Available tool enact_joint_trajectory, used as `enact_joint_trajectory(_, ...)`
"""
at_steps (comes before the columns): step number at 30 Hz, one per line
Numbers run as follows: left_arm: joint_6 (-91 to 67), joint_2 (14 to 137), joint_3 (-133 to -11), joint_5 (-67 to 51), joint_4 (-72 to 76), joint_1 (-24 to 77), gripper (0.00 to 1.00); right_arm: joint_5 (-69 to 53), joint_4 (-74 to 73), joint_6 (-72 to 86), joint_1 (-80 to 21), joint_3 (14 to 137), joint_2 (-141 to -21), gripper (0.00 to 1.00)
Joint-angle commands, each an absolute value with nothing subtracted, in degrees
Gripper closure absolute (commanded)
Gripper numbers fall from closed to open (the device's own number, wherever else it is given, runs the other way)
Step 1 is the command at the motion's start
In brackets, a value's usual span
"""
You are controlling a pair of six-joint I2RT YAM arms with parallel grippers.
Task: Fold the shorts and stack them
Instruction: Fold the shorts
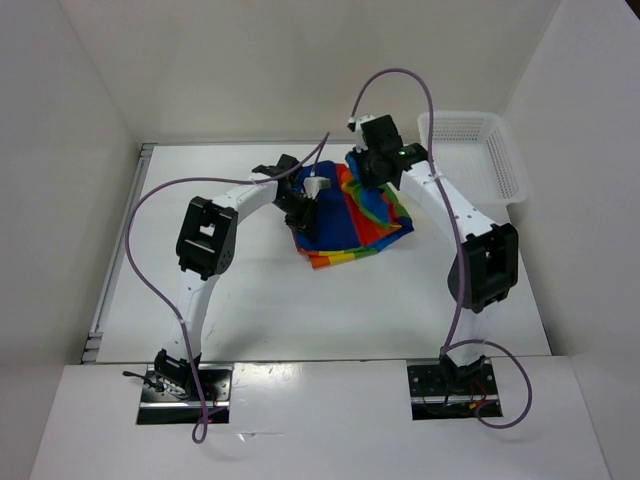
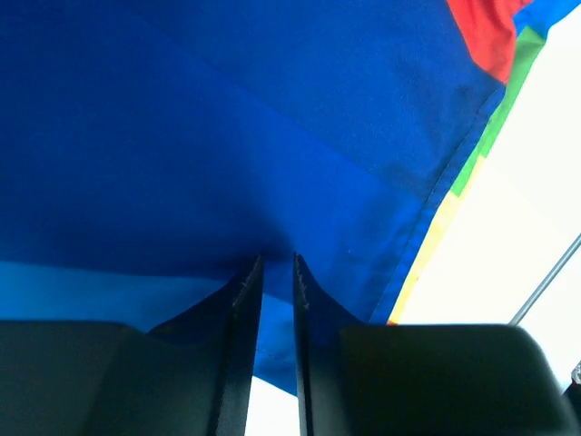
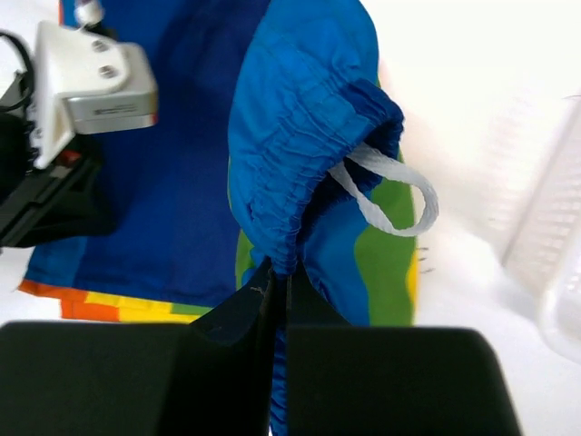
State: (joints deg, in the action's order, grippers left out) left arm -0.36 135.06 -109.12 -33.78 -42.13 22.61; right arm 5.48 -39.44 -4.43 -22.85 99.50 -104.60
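One pinch holds the shorts (image 1: 345,235) near the table's (image 1: 300,310) far edge: right gripper (image 3: 280,268) on the waistband (image 3: 290,118), left gripper still closing over blue cloth.

We see the rainbow-striped fabric shorts (image 1: 362,222) on the white table (image 1: 300,310), with the white plastic mesh basket (image 1: 508,168) far right of them.

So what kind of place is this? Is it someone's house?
Probably a robot test booth, not a house: plain white walls box in a white table, and a left arm and right arm bolted at its edge work on striped shorts.
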Motion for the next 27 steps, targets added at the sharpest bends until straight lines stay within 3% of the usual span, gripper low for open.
enact_joint_trajectory(1, 0.00, 136.49, -108.98, -35.51, -40.44, 22.41, 0.75, 8.61, -37.79, -1.94, -26.62, 103.27, -105.47, 1.00)
enact_joint_trajectory(7, 0.00, 137.64, -110.21, -36.56, -40.43, 22.41, 0.77, 8.61, -38.32, 4.46, -31.64, 106.69, -109.15, 1.00)
enact_joint_trajectory(13, 0.00, 138.16, -110.21, -36.56, -40.43, 21.36, 0.78, 4.85, -40.08, 13.26, -34.10, 117.77, -112.94, 1.00)
enact_joint_trajectory(27, 0.00, 137.11, -111.26, -36.56, -40.96, 15.30, 0.77, 0.43, -37.35, 12.40, -38.06, 108.99, -119.35, 1.00)
